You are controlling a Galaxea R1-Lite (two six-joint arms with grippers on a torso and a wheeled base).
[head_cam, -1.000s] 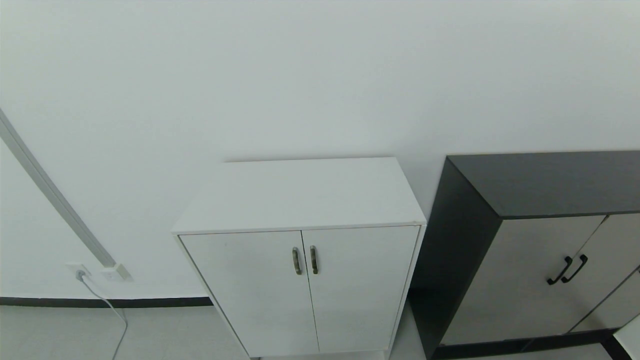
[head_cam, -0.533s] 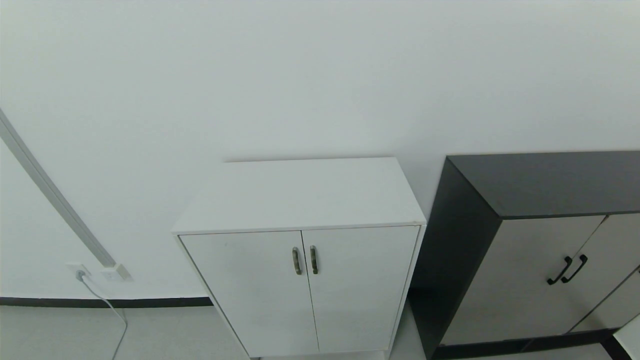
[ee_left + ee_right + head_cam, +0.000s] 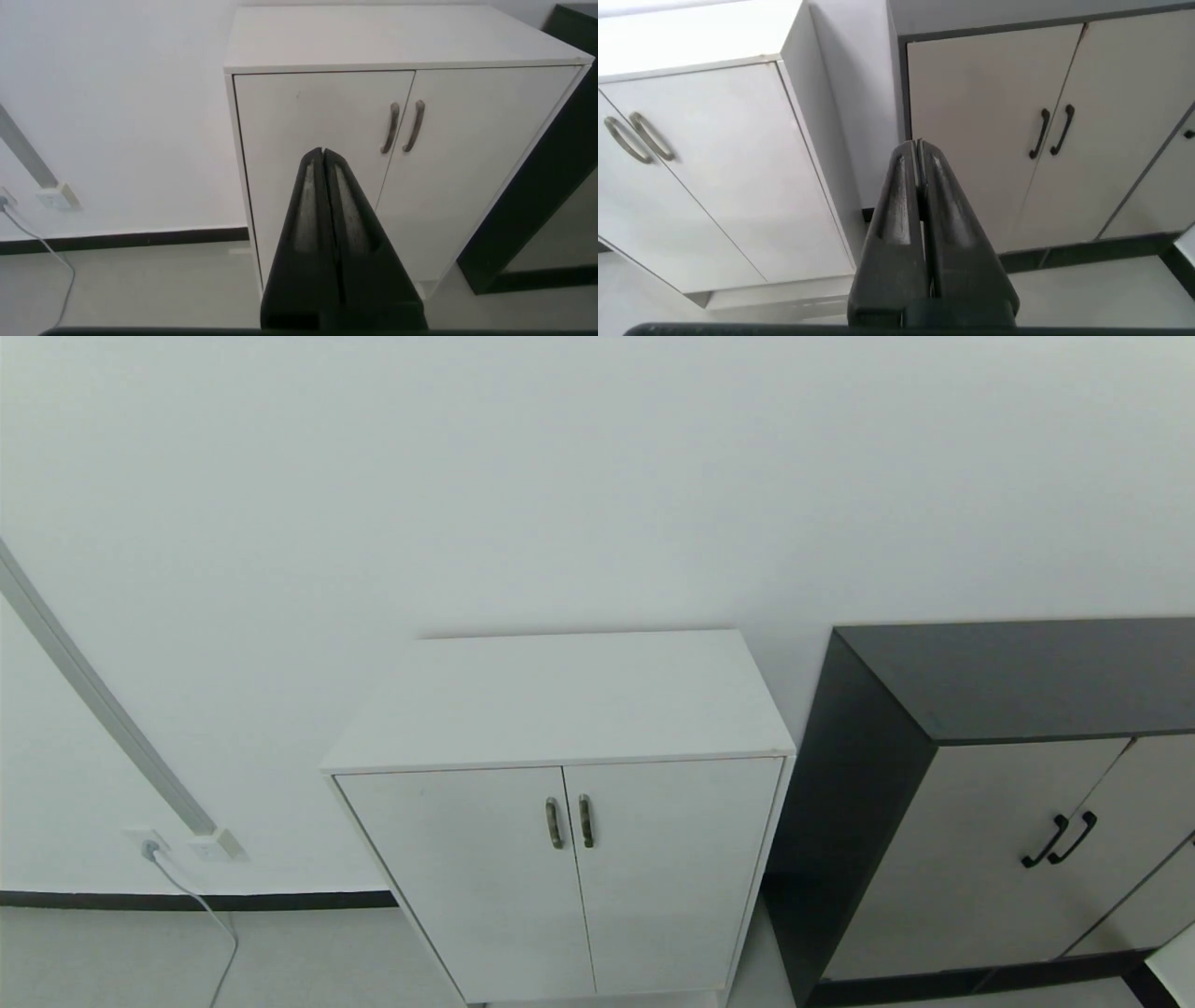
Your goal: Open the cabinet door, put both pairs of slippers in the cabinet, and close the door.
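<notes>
the white cabinet point(image 3: 560, 709) stands on the floor against the wall, both doors shut. its left handle point(image 3: 555, 823) and right handle point(image 3: 585, 820) sit just beside each other at the centre seam, so a reach could likely snag the wrong one or slip off. the dark cabinet point(image 3: 1018, 677) close on the right may block a wide door swing. the left gripper point(image 3: 323, 154) and right gripper point(image 3: 918, 145) hang apart from the doors, jaws clenched on nothing.

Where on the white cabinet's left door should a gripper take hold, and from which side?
Probably the handle of the left door, a short upright bar at its inner edge. It stands off the face, so come straight from the front, fingers either side. The left gripper is shut and must open first.
</notes>
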